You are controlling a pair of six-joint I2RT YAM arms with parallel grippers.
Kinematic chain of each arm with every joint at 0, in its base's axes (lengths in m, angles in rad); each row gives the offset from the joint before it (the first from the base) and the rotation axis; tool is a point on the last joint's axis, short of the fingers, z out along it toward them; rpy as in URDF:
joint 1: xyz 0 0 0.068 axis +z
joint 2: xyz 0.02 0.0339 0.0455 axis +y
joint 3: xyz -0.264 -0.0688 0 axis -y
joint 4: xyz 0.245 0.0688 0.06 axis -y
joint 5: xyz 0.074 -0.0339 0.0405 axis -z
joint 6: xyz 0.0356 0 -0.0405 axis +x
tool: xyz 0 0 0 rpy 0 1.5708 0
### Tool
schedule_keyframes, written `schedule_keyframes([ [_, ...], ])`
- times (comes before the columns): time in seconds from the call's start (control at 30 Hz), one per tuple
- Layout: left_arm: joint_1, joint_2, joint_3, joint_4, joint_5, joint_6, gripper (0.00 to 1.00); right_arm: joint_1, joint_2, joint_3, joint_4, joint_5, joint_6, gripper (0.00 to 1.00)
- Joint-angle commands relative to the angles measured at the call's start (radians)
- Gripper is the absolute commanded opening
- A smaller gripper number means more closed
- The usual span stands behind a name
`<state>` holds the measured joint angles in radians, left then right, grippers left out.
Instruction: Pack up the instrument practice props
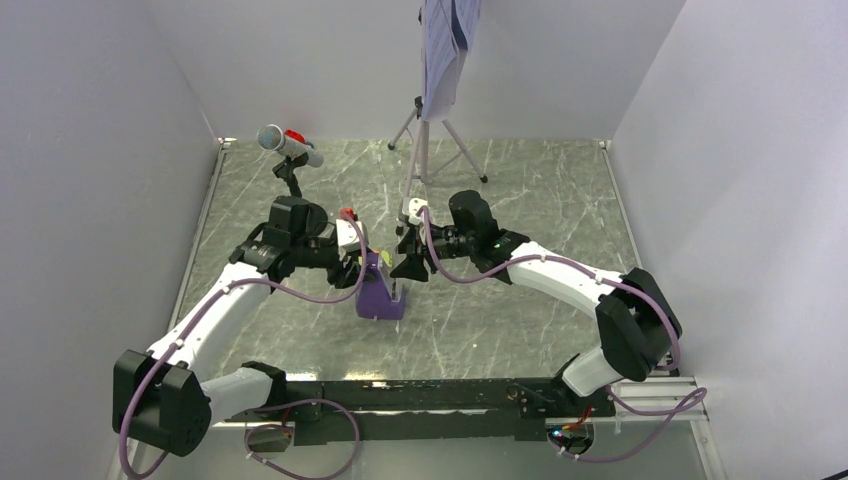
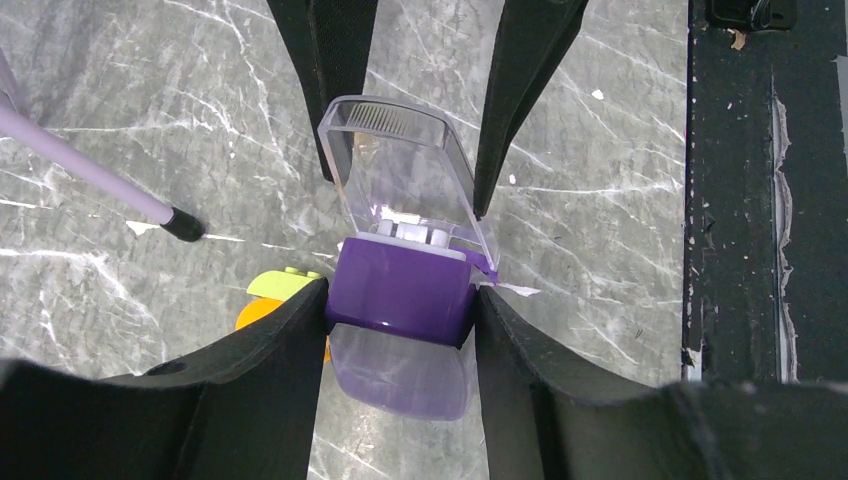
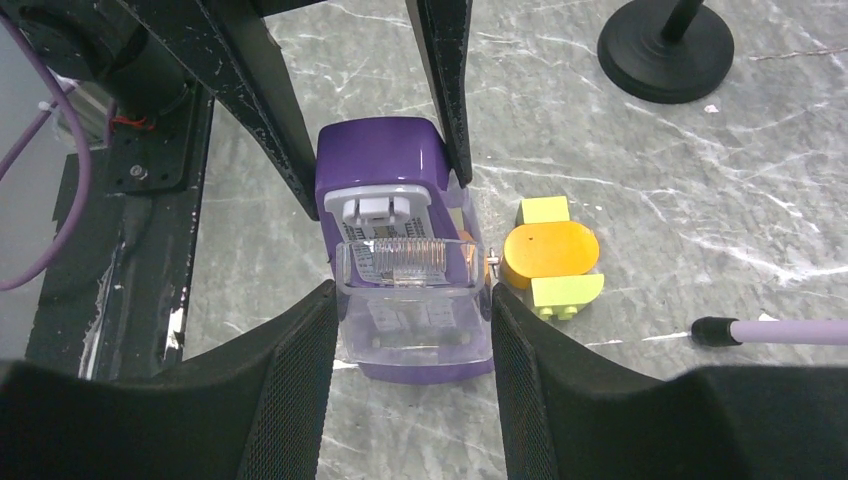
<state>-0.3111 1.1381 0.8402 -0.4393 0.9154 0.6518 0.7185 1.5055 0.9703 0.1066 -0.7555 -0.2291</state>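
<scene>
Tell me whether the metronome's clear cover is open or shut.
Open: the clear cover tilts away from the purple metronome, baring its white face.

The top camera looks down from high at 6 o'clock, facing 12 o'clock across the whole table (image 1: pixel 540 200), while both wrist cameras stare close-up from opposite sides at the same purple metronome (image 2: pixel 400 290), each catching the other gripper's fingers (image 2: pixel 335 60) at 12 o'clock.

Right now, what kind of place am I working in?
Probably a robot test cell: plain white walls box in a marble-patterned table, with a black mounting rail along its near edge.
</scene>
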Motion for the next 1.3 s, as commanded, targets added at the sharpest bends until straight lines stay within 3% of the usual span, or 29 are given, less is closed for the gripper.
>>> schedule_keyframes([
  [0.0, 0.014, 0.042, -0.011, -0.128, -0.088, 0.044, 0.01, 0.004, 0.000, 0.039, 0.040, 0.001, -0.020, 0.00],
  [1.27, 0.019, 0.072, 0.002, -0.117, -0.082, 0.039, 0.01, 0.065, 0.061, -0.030, 0.135, 0.068, -0.111, 0.00],
])
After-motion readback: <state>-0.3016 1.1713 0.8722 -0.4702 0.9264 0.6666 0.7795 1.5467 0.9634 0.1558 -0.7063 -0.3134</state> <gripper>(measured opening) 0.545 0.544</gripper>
